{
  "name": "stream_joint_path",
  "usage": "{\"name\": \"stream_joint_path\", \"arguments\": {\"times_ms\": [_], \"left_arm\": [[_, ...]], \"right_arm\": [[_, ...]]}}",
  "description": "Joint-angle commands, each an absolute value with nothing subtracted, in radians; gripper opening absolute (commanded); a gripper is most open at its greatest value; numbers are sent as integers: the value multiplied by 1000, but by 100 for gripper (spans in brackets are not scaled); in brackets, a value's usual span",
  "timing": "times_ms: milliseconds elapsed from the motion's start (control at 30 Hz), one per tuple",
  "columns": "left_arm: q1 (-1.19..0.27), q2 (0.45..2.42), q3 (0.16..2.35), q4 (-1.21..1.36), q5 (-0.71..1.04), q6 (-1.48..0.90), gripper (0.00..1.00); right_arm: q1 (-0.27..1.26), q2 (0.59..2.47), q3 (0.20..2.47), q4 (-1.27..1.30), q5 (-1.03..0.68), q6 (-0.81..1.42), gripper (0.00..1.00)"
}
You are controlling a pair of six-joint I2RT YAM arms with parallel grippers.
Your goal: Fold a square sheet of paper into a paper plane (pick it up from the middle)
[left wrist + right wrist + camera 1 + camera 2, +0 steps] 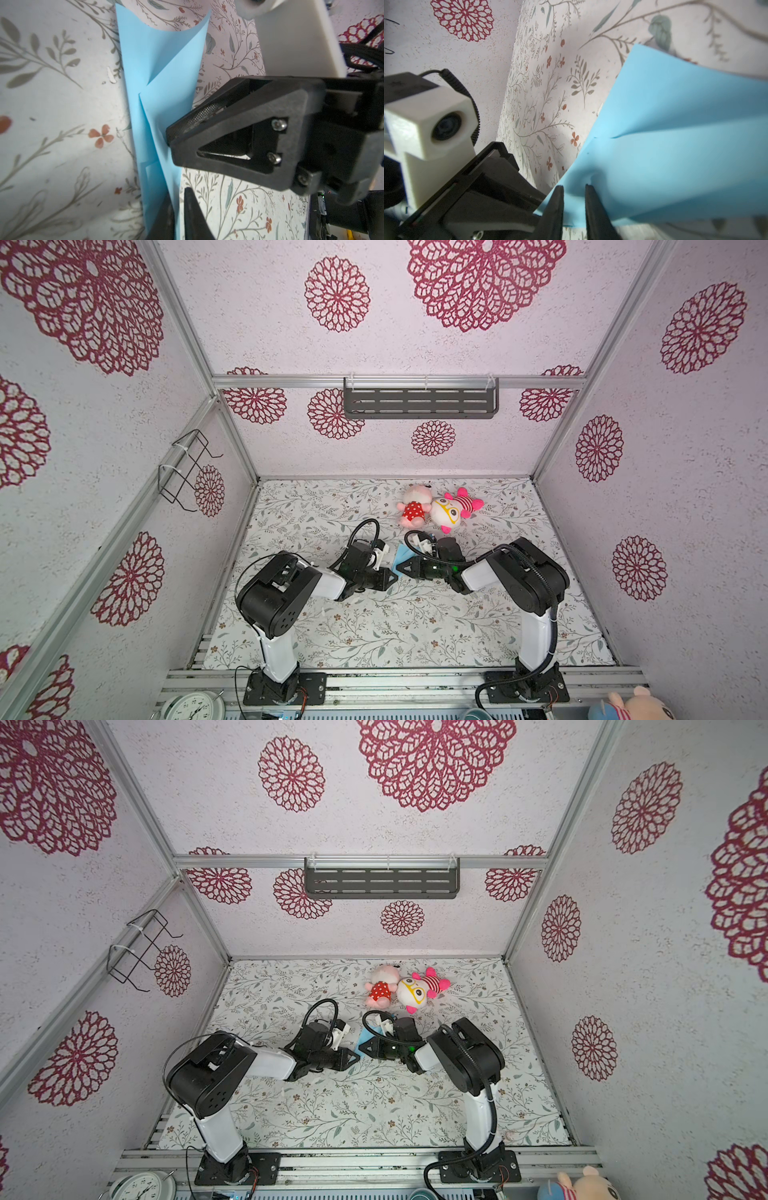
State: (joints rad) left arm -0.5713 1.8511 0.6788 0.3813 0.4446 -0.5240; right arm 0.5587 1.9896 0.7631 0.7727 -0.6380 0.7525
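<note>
Both folded layers of the blue paper [166, 62], held upright over the middle of the table [374, 635], should be kept aligned while pinched by the right gripper [572, 193]; the left gripper [178, 197] is not clamped.

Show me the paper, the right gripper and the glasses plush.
paper [176, 93]: left wrist view, folded flap.
right gripper [574, 187]: right wrist view, between fingertips.
glasses plush [445, 512]: in a top view, face.
</note>
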Motion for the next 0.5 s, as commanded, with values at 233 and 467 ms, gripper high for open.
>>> {"name": "stream_joint_path", "arguments": {"times_ms": [233,467], "left_arm": [[-571,1804,665,32,389,-594,22],[-558,1682,689,9,422,-703,29]], "right_arm": [[559,1994,798,585,-619,656,23],[563,1993,807,568,-638,634,23]]}}
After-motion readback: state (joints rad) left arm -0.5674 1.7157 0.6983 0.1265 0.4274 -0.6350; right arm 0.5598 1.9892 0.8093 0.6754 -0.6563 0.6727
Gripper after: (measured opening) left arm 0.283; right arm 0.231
